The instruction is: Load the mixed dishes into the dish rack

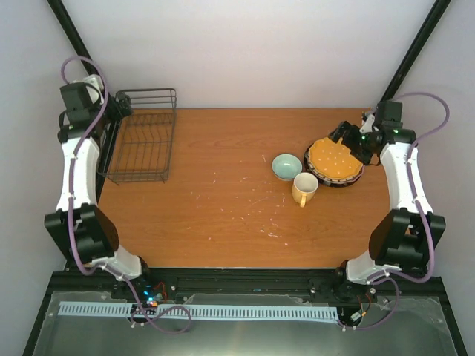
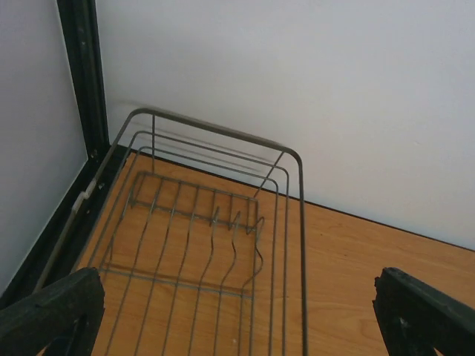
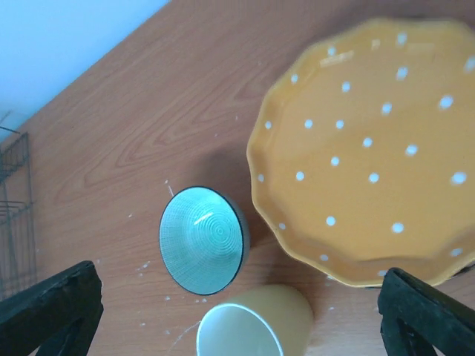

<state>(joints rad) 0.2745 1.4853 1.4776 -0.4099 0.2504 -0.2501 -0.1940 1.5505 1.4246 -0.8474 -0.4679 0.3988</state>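
White walls closed off the back and sides, and the wooden bench (image 1: 223, 222) filled the middle of the top view. The dish rack (image 1: 138, 148) stood at the upper left of that view, hard by the left edge of the bench, with nothing in it. My left wrist view looked down into the dish rack (image 2: 193, 237), its wire floor and low sides bare; a black frame post (image 2: 78, 74) ran down the upper left of that view. My left jaws stood released and wide, one finger (image 2: 52, 311) in each lower corner of the wrist view, nothing between them. They hung at the rack's upper-left corner in the top view.

The dishes sat well apart from the rack, at the right of the top view. The orange white-dotted plate (image 1: 335, 158) lay on top of a stack, and a striped plate (image 1: 338, 183) showed its rim beneath. The mint-green bowl (image 1: 286, 166) sat upright just left of the stack, and the yellow mug (image 1: 304, 188) stood upright just below the bowl.

My right jaws were likewise released and grasped nothing; they hung over the stack's upper-right edge. In my right wrist view the orange white-dotted plate (image 3: 364, 148) filled the upper right, the mint-green bowl (image 3: 202, 239) lay left of centre and the yellow mug (image 3: 252, 326) sat at the bottom edge; one finger (image 3: 423, 315) showed in each lower corner.
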